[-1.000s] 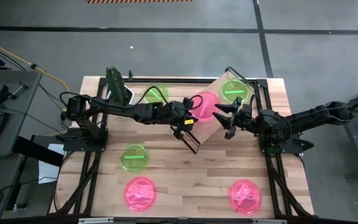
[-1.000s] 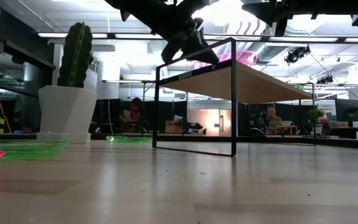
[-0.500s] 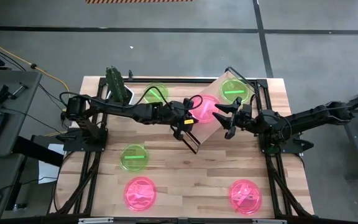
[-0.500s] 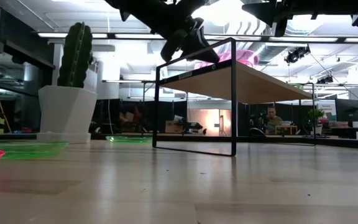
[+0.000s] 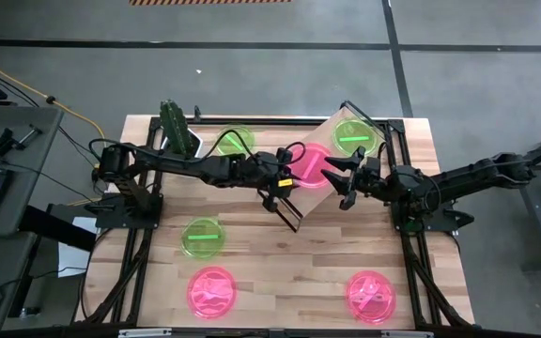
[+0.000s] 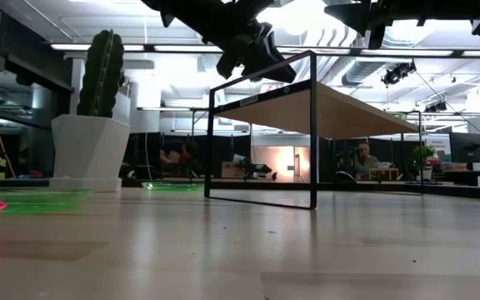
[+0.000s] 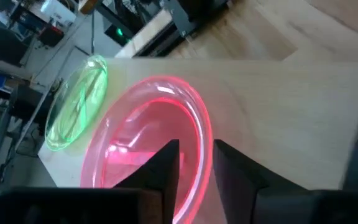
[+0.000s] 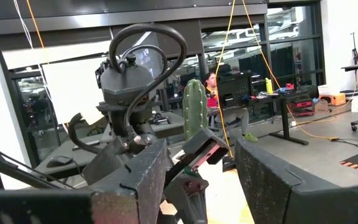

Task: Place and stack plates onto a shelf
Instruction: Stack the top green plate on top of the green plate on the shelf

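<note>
A neon pink plate [image 5: 312, 161] lies on the plywood shelf [image 5: 310, 199], next to a green plate [image 5: 353, 138] resting flat on the shelf's far end. My left gripper [image 5: 289, 180] reaches over the shelf's left side and is opening to let go of the pink plate [image 7: 154, 124]. My right gripper [image 5: 334, 183] hovers open just right of the pink plate, touching nothing. In the low view the left gripper [image 6: 252, 50] sits above the shelf's corner and the pink plate is hidden behind the shelf's edge. My left gripper is letting go of the pink plate's rim [image 7: 199, 140] on the side nearest the gripper, one finger [image 7: 163, 165] inside the plate and the other outside. The fingers come from the table's left, slanting down. The plate lies on the shelf top [image 7: 278, 106].
Two green plates [image 5: 235, 141] [image 5: 202, 237] and two pink plates [image 5: 212, 291] [image 5: 371, 296] lie on the tabletop. A cactus in a white pot [image 5: 178, 127] stands at the far left, behind the left arm. People sit in the room beyond the table.
The left gripper has started to open, keeping its height. The pink plate, which stood up above the shelf's edge in the low view, has sunk out of sight onto the board and shifted slightly right. The right arm has kept still.
</note>
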{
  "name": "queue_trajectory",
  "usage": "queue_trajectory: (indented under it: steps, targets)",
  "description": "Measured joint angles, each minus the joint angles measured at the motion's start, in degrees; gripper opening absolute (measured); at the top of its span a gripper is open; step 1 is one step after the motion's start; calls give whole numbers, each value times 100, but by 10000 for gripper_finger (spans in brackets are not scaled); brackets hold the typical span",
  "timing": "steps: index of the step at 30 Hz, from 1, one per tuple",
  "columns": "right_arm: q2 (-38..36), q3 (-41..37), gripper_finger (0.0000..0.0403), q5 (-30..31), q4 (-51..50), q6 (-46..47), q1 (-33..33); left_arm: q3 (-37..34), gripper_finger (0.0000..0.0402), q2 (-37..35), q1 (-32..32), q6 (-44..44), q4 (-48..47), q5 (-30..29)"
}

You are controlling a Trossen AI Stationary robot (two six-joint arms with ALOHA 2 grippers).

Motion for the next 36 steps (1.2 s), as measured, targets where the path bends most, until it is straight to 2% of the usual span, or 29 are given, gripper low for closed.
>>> queue_trajectory:
  steps: [3,7,11,14,16,18,22,24,27,30,32,36]
  targets:
    - [0,0,179,-4,-7,0,0,-12,97,-138,-83,81,-110,-644]
    - [0,0,179,-11,-96,-1,0,-10,99,-768,-242,40,-633,-1317]
    - [0,0,179,-9,-131,0,0,-9,99,-1697,-354,-1125,-1727,-1149]
    - [0,0,179,-9,-140,0,0,-122,99,-2529,-352,-2235,-2289,-416]
    - [0,0,179,-9,-140,0,0,-514,97,-3116,-352,-2607,-2180,27]
    - [-1,0,179,-8,-140,0,0,-1069,95,-3655,-399,-2777,-1624,184]
    - [0,0,179,-4,-157,2,0,-2406,91,-4593,-474,-2855,-410,196]
    - [0,0,179,6,-164,2,0,-3030,90,-4865,-424,-2851,137,9]
    - [0,0,179,45,-160,1,0,-3560,90,-4979,-284,-2886,835,-451]
    - [0,0,179,180,-138,0,0,-3521,90,-4789,30,-3060,857,-822]
    - [0,0,179,233,-140,0,0,-3262,90,-4511,300,-3135,548,-798]
    - [0,0,179,256,-140,-3,0,-2318,90,-3675,906,-3154,-640,-577]
